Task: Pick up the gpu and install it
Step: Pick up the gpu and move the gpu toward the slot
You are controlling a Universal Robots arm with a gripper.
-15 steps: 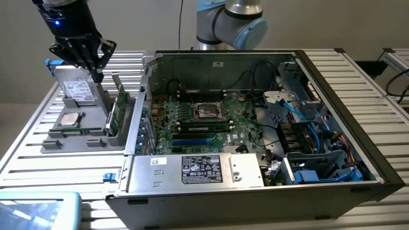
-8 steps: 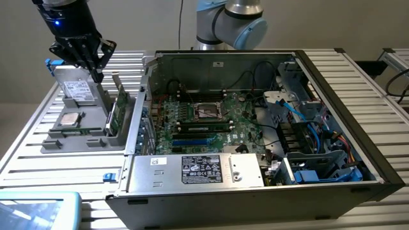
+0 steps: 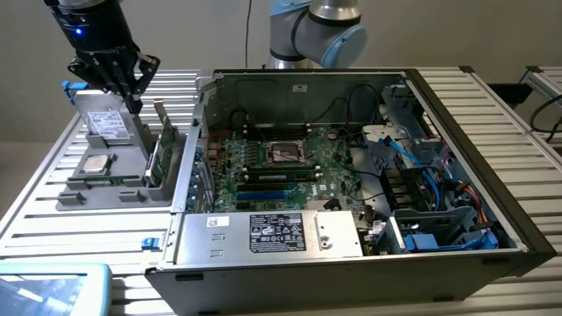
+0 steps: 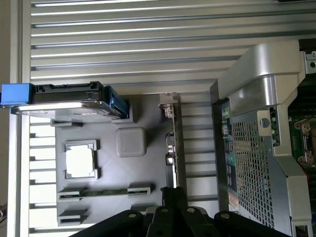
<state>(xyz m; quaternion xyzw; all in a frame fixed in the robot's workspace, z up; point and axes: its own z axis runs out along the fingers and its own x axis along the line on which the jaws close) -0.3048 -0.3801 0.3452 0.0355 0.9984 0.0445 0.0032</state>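
Note:
The gpu point(image 3: 163, 148) stands on edge in a slot at the exterior view's right side of a grey parts holder point(image 3: 114, 194), beside the open computer case. The wrist view looks along its thin top edge point(image 4: 172, 143), with the silver bracket at one end. My gripper point(image 3: 133, 105) hangs above the holder, up and to the exterior view's left of the card. Its black fingertips are drawn together and shut on nothing. In the wrist view the gripper point(image 4: 173, 195) sits in line with the card's edge, over one end of it.
The holder point(image 4: 143, 168) also carries a silver hard drive point(image 3: 105, 122) standing upright, a square processor point(image 4: 80, 160) and a slim memory stick point(image 4: 106, 191). The open case point(image 3: 457, 131) shows the green motherboard point(image 3: 272, 171) and a power supply point(image 3: 272, 234). Its perforated rear panel point(image 4: 252, 163) is close by.

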